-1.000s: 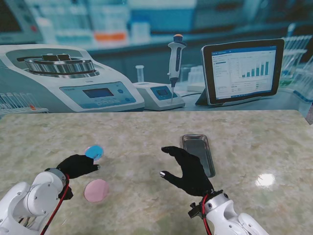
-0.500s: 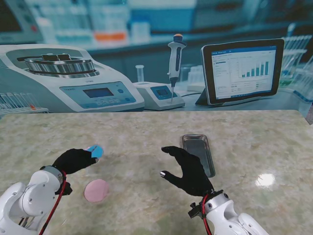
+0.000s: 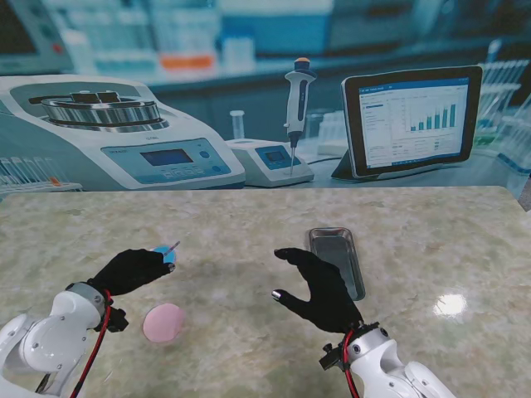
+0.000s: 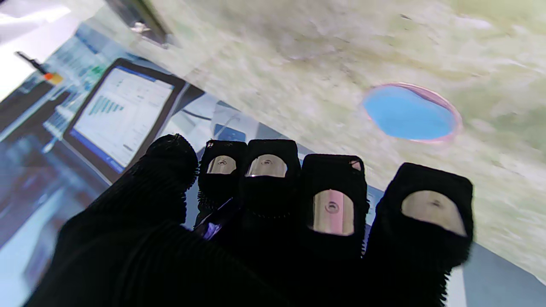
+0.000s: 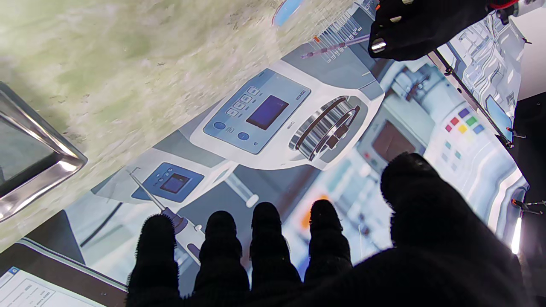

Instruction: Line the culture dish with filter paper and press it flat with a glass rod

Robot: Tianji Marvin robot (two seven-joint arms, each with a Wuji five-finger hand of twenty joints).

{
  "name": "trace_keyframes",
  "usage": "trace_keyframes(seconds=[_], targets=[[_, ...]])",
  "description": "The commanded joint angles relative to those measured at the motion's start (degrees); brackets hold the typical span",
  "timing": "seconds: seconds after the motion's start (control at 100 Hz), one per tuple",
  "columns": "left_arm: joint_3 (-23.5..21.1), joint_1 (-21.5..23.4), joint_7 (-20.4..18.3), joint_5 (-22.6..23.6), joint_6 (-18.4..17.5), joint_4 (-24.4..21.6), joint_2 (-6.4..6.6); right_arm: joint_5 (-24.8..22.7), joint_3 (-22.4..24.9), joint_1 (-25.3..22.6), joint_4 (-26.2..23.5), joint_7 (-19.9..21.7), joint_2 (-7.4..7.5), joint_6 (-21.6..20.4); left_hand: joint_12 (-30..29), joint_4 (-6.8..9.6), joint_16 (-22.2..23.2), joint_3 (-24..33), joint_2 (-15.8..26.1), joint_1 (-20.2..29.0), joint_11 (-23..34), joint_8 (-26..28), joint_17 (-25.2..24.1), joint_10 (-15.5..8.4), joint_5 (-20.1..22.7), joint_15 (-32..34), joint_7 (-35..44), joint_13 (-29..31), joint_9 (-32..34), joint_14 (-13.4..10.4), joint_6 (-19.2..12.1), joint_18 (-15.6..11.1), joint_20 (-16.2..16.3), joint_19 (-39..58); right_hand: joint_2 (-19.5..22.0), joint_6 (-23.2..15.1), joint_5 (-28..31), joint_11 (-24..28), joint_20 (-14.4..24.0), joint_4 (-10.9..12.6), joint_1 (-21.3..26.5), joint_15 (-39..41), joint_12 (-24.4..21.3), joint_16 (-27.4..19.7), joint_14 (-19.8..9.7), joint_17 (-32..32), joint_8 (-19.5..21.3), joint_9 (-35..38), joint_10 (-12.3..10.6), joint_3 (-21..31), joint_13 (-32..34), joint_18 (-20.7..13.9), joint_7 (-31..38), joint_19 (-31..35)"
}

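My left hand (image 3: 131,271) is closed around the thin glass rod (image 3: 171,247), whose long axis runs out toward two o'clock over the blue-lined culture dish (image 4: 410,113), just at my fingertips. The pink disc (image 3: 163,322) lies near at five o'clock. My right hand (image 3: 319,288) hovers spread and empty beside the metal tray (image 3: 335,259).
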Motion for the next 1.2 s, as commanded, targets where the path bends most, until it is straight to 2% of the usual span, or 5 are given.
trace_keyframes(seconds=[0.0, 0.5, 0.84, 1.19], targets=[[0.1, 0.76, -1.17, -0.81, -0.85, -1.98, 0.06, -0.19, -0.03, -0.65, -0.48, -0.25, -0.29, 0.03, 0.01, -0.64, -0.72, 1.97, -0.96, -2.19, 3.46, 0.5, 2.47, -6.11, 2.75, 3.98, 3.84, 2.79, 2.32, -2.83, 2.63, 0.9, -1.29, 9.07, 0.47, -0.39, -1.44, 0.48, 1.28, 1.17, -0.53, -1.26, 0.35, -0.6, -1.93, -0.26, 0.13, -1.37, -1.51, 0.82, -0.71, -1.65, 0.33, 1.21], [1.79, 3.76, -8.03, -13.25, -4.41, -9.2, 1.01, -2.21, 0.36, 0.41, -1.87, 1.39, 0.21, -0.25, 0.04, -0.71, -0.78, 1.59, -0.75, -1.85, 3.45, 0.39, 2.55, -6.09, 2.73, 4.0, 3.88, 2.78, 2.33, -2.82, 2.71, 1.08, -1.14, 9.1, 0.34, -0.58, -1.63, 0.73, 1.47, 1.91, 1.28, -1.12, 0.37, -0.65, -1.93, -0.02, 0.28, -1.51, -1.64, 3.22, -0.53, -1.62, 0.6, 2.33], [2.45, 4.86, -11.65, -19.09, -5.08, -11.51, 1.6, -3.38, -0.53, 2.13, -2.29, 3.77, 0.76, -0.06, 0.04, -0.67, -0.76, 1.23, -0.57, -1.65, 3.45, 0.37, 2.65, -6.09, 2.67, 4.04, 3.84, 2.82, 2.33, -2.74, 2.87, 1.1, -1.05, 9.16, -0.47, -0.76, -2.15, 0.75, 1.33, 3.66, 2.25, -0.82, 0.16, -0.67, -1.99, 0.26, 0.4, -1.53, -1.71, 9.83, -0.42, -1.7, 1.03, 2.97], [3.75, 5.22, -14.22, -23.37, -5.1, -13.13, 2.03, -3.44, -2.03, 3.59, -2.82, 5.85, 1.16, -0.24, 0.04, -0.62, -0.75, 0.8, -0.44, -1.41, 3.44, 0.34, 2.82, -6.09, 2.73, 4.1, 3.87, 2.91, 2.33, -2.59, 2.94, 1.09, -1.04, 9.25, -1.65, -0.4, -1.78, 1.34, 1.66, 3.27, 1.21, 0.14, 0.34, -0.41, -1.46, 1.7, 0.46, -1.16, -1.43, 11.33, 1.17, -1.4, 1.29, 4.32]])
